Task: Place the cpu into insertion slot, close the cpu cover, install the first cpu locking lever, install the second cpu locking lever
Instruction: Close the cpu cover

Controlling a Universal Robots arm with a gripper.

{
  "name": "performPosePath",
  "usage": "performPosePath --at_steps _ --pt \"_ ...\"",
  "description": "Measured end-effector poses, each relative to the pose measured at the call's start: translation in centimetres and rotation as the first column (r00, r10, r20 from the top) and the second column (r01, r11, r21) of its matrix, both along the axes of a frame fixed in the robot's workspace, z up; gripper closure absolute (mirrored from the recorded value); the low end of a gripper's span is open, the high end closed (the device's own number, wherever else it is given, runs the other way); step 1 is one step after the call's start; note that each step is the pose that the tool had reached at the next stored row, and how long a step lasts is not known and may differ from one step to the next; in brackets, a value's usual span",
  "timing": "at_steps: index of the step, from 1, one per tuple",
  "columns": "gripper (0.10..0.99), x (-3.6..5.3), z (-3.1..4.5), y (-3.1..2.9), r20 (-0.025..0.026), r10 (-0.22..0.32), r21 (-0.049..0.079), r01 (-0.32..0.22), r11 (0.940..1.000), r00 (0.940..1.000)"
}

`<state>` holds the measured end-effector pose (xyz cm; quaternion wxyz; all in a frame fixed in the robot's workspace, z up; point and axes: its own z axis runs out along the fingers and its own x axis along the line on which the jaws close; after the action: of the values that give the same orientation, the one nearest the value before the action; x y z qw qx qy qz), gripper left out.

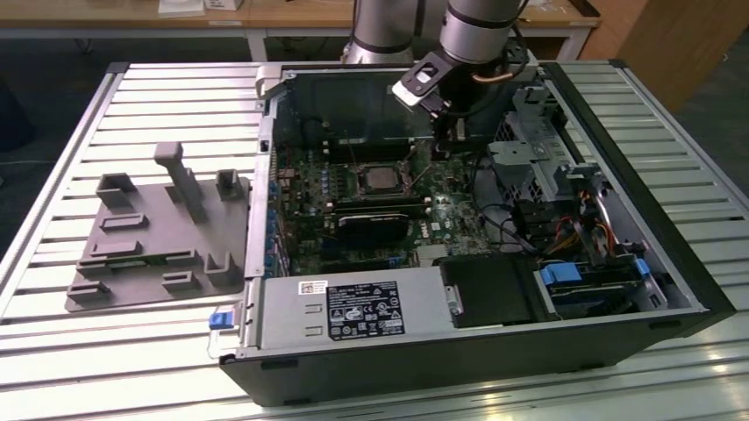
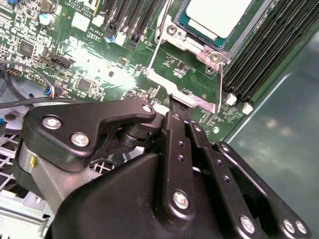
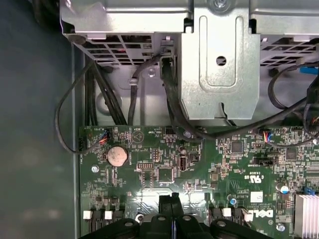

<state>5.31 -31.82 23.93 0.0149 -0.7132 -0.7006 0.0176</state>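
Note:
The cpu point(image 2: 219, 15) shows its silver-grey top, lying flat in the insertion slot point(image 1: 377, 178) on the green board. The cpu cover point(image 2: 192, 40), a silver frame with screws at its corners, lies around the chip. A bent silver locking lever point(image 2: 185, 97) runs out from the frame's edge. In the second wrist view my black gripper point(image 2: 172, 100) has its fingers point(image 3: 167, 205) pressed together, the tips at the lever's flat end. In the exterior view the gripper point(image 1: 445, 147) hangs inside the case, just toward the exterior view's right of the slot.
Long black memory slots point(image 2: 264, 55) flank the socket. A black heatsink block point(image 1: 374, 224) sits in front of it. A metal drive cage point(image 3: 219, 64) with black cables point(image 3: 99, 94) stands close by. A grey fixture plate point(image 1: 158, 237) lies on the slatted table.

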Motion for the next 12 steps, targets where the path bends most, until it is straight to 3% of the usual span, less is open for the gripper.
performPosePath --at_steps 12 --pt "0.984 -2.08 0.00 0.01 0.0005 0.000 0.001 0.000 1.0000 1.0000"
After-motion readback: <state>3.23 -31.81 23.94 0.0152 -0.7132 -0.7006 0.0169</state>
